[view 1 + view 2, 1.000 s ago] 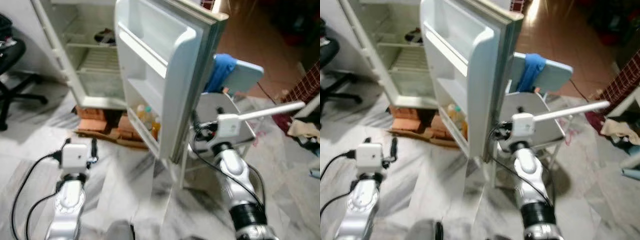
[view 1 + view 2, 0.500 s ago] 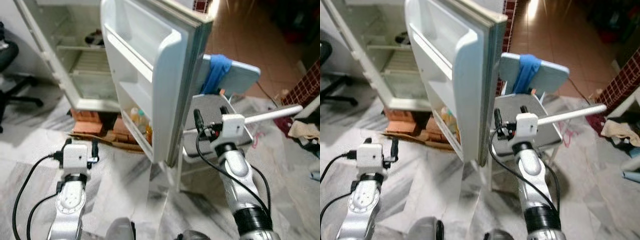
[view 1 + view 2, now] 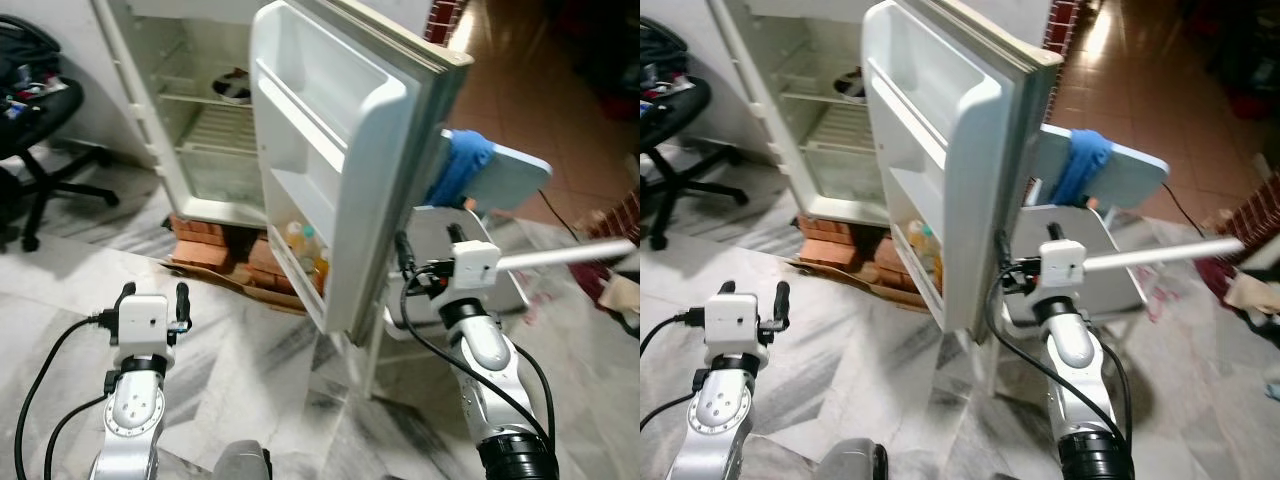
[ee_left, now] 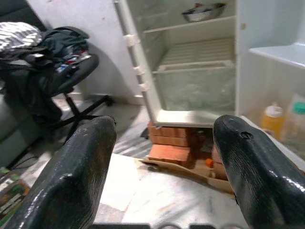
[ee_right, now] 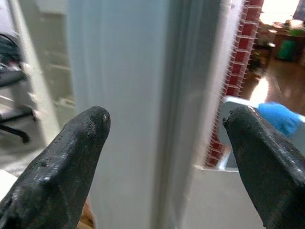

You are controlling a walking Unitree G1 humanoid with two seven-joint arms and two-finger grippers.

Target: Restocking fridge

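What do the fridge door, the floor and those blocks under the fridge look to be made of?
Fridge door: glossy white moulded plastic inside, judging by its smooth rounded shelves. Floor: polished grey-veined stone, likely marble, faintly reflective. Blocks: rough reddish-orange, apparently clay bricks.

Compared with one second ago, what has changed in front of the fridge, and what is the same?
Mostly the head camera moved, so the whole scene shifted. The right gripper moved level along the edge of the open fridge door, open, holding nothing. The left gripper stays open and low over the floor. The bottles in the door shelf, the bowl and the chair stay unchanged.
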